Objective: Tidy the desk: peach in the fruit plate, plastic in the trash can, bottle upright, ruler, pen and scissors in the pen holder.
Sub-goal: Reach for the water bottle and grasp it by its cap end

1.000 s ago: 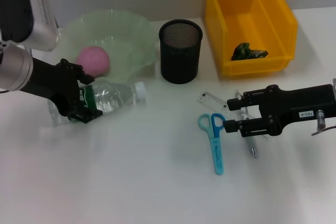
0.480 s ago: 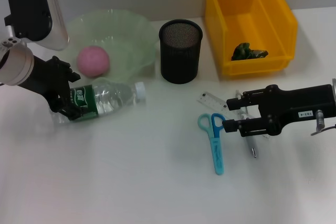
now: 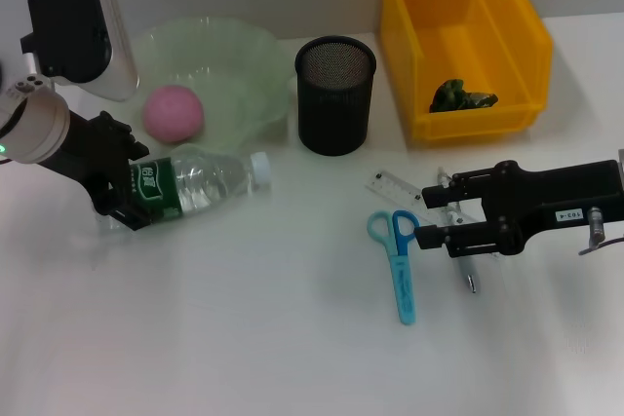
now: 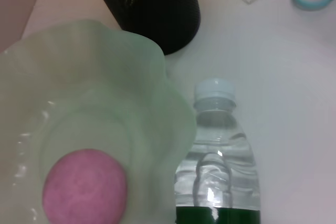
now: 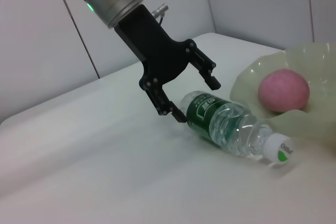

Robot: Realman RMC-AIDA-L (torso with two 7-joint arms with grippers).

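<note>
Head view: left gripper (image 3: 125, 185) farther back along bottle (image 3: 195, 180).

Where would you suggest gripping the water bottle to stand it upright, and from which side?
Grip the water bottle across its green-labelled base end, coming from the robot's left, where the left gripper already straddles it, open. It lies on its side, its cap toward the pen holder, so the body is the widest hold.

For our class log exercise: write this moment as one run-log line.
left tool: open, straddling base of lying bottle | right tool: open over ruler and pen | peach: in fruit plate
</note>
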